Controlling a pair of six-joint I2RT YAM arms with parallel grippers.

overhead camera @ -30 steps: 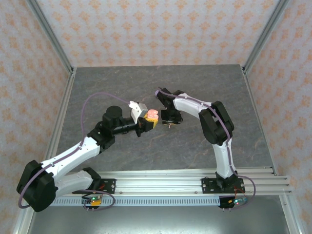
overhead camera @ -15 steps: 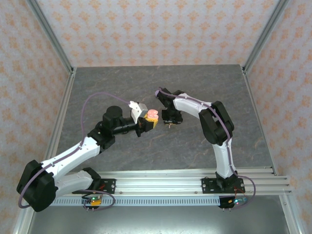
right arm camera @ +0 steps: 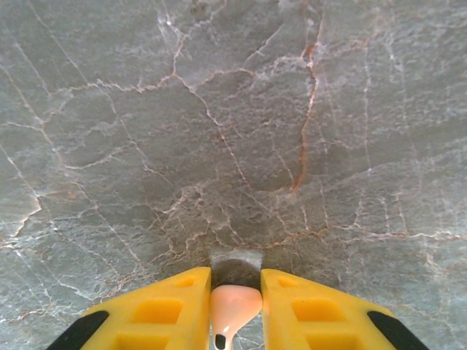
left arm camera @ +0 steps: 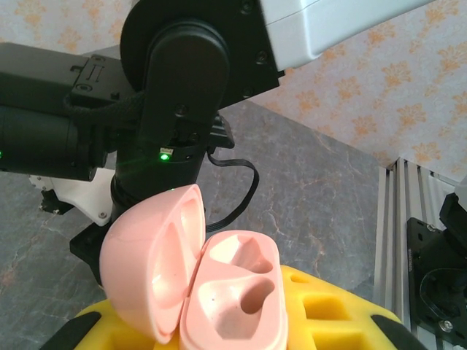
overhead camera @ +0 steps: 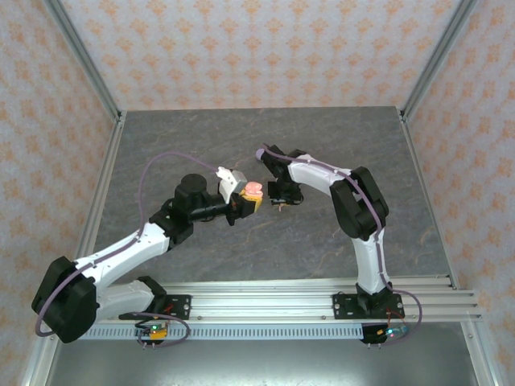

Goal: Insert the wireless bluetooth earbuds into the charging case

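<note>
Earbud check-in from the middle of the desk (overhead camera: pixel 322 137). My right gripper (right arm camera: pixel 236 277) is clenched on one pale pink earbud (right arm camera: pixel 235 302), pinched between the two yellow fingers (right arm camera: pixel 175 306) with the rounded end sitting between the tips and the little stem running toward the bottom of the wrist view. The gripper points down at the grey veined desk (right arm camera: pixel 219 109); I can't tell whether the bud touches the surface or hangs just over it.

My left gripper (overhead camera: pixel 245 201) is grasping the pink charging case (overhead camera: pixel 253 190), held up off the desk. From the left wrist the case (left arm camera: pixel 233 299) sits between my yellow fingers (left arm camera: pixel 328 313) with its lid (left arm camera: pixel 149 262) flipped open and standing up on the left side. Both wells (left arm camera: pixel 248 299) in the base look empty.

From above, the right gripper (overhead camera: pixel 280 201) is just beside the case, close but not touching. What crowds the spot is my own hardware: the black body of the right arm (left arm camera: pixel 182 95) looms right behind the open lid, with a green light (left arm camera: pixel 166 155) on it and a black cable (left arm camera: pixel 244 182) looping down near the case. Patterned walls (overhead camera: pixel 257 48) box in the desk, and a metal rail (overhead camera: pixel 282 297) runs along the near edge, well apart from both grippers.
</note>
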